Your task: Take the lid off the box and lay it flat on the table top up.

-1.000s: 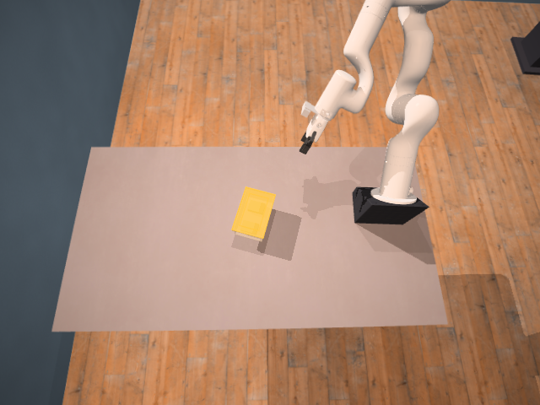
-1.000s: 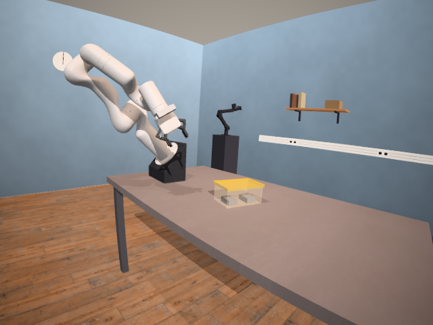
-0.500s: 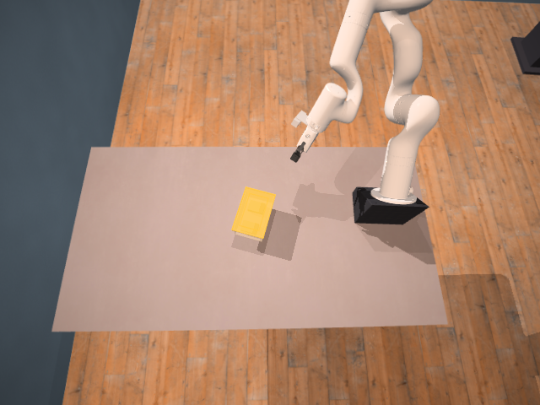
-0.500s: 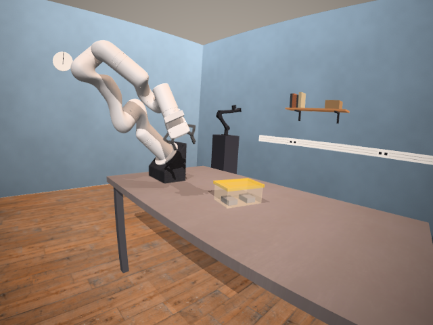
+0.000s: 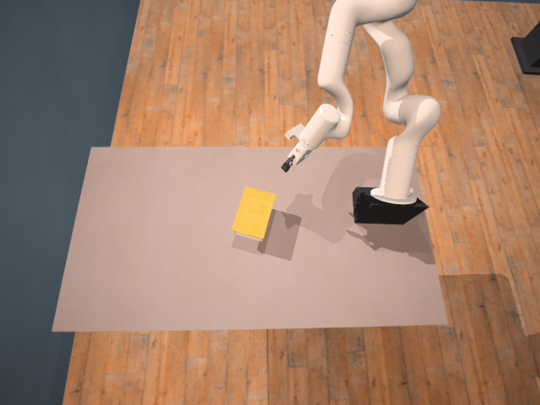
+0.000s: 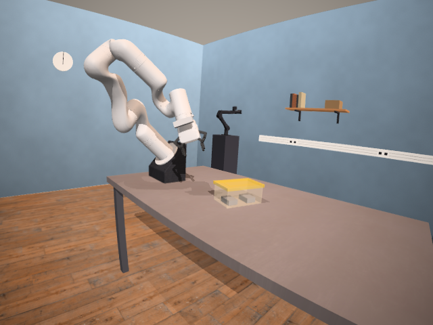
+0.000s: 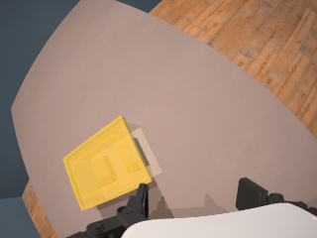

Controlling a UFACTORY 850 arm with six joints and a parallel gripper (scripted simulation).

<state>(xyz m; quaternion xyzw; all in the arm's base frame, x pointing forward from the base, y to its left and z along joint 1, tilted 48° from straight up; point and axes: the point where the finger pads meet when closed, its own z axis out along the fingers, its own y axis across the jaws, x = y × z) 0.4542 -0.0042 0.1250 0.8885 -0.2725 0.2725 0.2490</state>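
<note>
A flat yellow lid (image 5: 253,212) sits closed on a clear box (image 6: 239,197) near the middle of the table. Two grey blocks show through the box wall. The lid also shows in the side view (image 6: 239,183) and in the wrist view (image 7: 106,171). My gripper (image 5: 289,162) is open and empty. It hangs high above the table, between the box and the arm's base, clear of the lid. In the side view the gripper (image 6: 189,141) is well above lid height. In the wrist view the gripper's two black fingers stand wide apart.
The arm's black base (image 5: 383,207) stands on the table to the right of the box. A black pedestal with a small dark arm (image 6: 225,147) stands on the floor beyond the table. A wall shelf (image 6: 316,108) is far off.
</note>
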